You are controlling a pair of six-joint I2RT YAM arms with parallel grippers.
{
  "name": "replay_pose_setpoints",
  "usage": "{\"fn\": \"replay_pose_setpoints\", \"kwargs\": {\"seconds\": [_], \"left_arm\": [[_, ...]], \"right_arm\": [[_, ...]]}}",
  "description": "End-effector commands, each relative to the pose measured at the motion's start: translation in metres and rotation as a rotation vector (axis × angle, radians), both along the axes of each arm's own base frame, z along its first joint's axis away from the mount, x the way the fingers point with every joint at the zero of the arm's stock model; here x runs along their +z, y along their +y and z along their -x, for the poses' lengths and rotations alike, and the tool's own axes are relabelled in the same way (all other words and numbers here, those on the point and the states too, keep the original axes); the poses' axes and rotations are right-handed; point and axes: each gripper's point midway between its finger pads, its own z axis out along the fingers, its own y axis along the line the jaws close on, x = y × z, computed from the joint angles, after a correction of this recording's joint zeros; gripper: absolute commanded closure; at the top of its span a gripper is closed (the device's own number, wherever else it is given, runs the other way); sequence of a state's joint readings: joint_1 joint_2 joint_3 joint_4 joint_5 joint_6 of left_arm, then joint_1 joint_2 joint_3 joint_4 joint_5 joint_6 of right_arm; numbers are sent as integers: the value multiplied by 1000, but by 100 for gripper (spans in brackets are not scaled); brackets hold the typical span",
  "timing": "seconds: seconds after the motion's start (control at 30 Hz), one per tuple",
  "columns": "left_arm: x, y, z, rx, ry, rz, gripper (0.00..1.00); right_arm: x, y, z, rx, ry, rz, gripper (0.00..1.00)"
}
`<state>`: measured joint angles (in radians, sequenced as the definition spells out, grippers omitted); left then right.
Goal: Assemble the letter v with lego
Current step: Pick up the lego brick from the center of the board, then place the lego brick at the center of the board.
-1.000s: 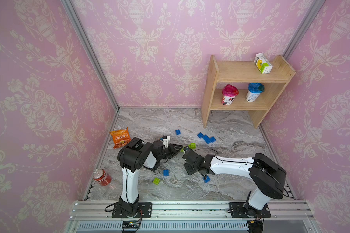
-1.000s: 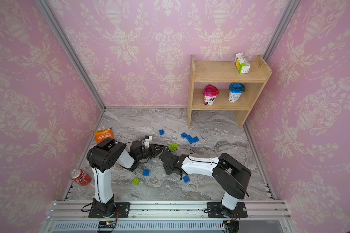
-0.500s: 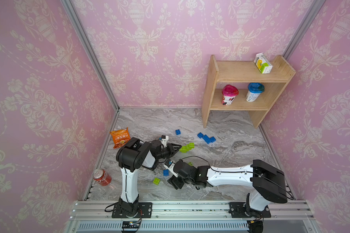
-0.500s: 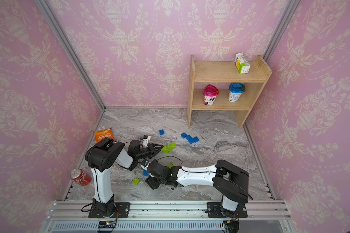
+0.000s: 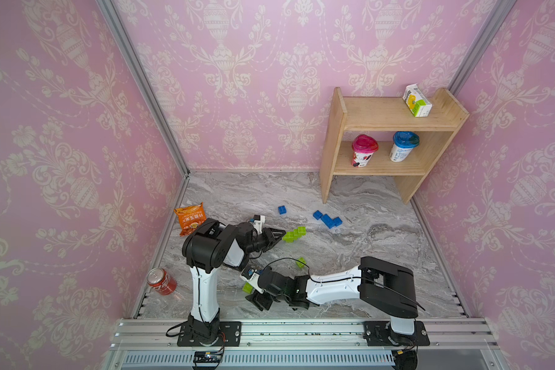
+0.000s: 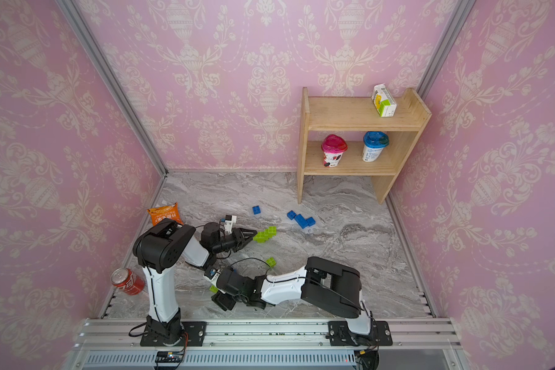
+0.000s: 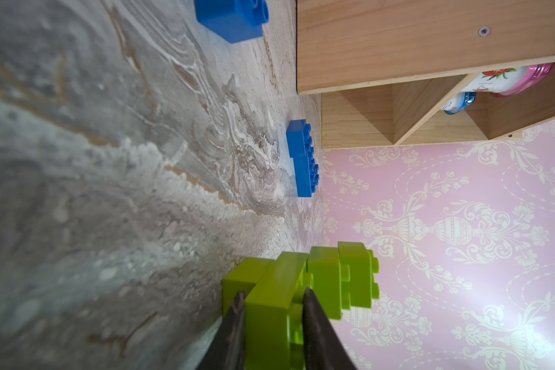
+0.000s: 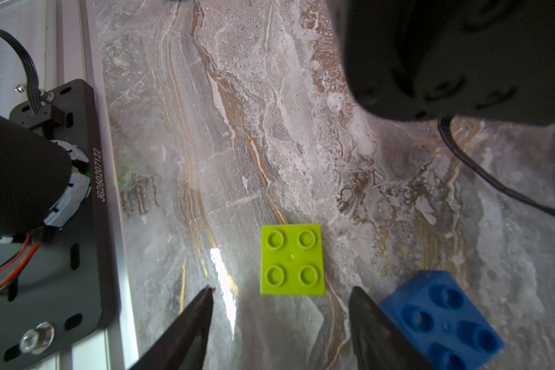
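My left gripper [image 7: 273, 291] is shut on a lime green lego assembly [image 7: 302, 285], a short stepped row of joined bricks [image 5: 293, 234] held low over the marble floor [image 5: 350, 250]. My right gripper [image 8: 281, 292] is open and low at the front left. A single green lego brick [image 8: 292, 259] lies studs up just past its fingertips, in line with the gap. A blue brick [image 8: 442, 317] lies against the outside of one finger. Both top views show that green brick [image 5: 246, 287] [image 6: 212, 288] beside the right gripper [image 5: 251, 294].
More lego lies loose: a blue brick [image 5: 282, 209], a joined blue group [image 5: 327, 219] and a green brick [image 5: 300, 262]. A wooden shelf [image 5: 382, 121] stands back right. An orange snack bag [image 5: 189, 219] and red can [image 5: 161, 282] lie left. The left arm's base plate [image 8: 45, 256] is close.
My right gripper has swung from the middle of the floor to the front left, over the single green brick, its jaws slightly wider. The left gripper has held still with the green assembly.
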<state>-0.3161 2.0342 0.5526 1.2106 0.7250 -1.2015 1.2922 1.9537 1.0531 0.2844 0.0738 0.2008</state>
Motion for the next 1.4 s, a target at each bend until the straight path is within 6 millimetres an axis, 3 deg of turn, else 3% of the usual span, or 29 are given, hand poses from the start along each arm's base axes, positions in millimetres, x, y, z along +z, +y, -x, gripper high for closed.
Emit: {"fn": "replay_pose_setpoints", "kwargs": {"seconds": [0.0,0.13,0.4,0.47,0.6,0.8,0.93,1.03,1.17,1.27,1.37], "left_arm": [[-36,14,15,20,124,-72,72],[-37,14,16,21,126,-74,72],[-36,14,15,25,124,-76,72],[-37,14,15,25,124,-77,72],[-38,15,16,27,128,-77,72],[-38,15,14,34,127,-69,72],[-38,15,15,36,128,-68,72],[-38,14,16,34,130,-70,73],[-38,9,17,25,129,-69,73],[-38,3,17,12,127,-69,73],[-40,-2,17,3,129,-67,73]], "right_arm": [[3,12,-9,-15,-39,-14,30],[-4,16,-10,-13,-24,10,31],[-11,16,-11,-17,-14,42,50],[-7,14,-14,-36,-23,37,58],[4,5,-16,-58,-38,19,61],[37,-32,-25,-134,-55,-20,64],[48,-86,-42,-255,-62,43,66],[45,-155,-66,-436,-28,153,66],[38,-244,-82,-630,58,252,67],[27,-283,-90,-707,121,268,67],[13,-299,-94,-723,161,270,67]]}}
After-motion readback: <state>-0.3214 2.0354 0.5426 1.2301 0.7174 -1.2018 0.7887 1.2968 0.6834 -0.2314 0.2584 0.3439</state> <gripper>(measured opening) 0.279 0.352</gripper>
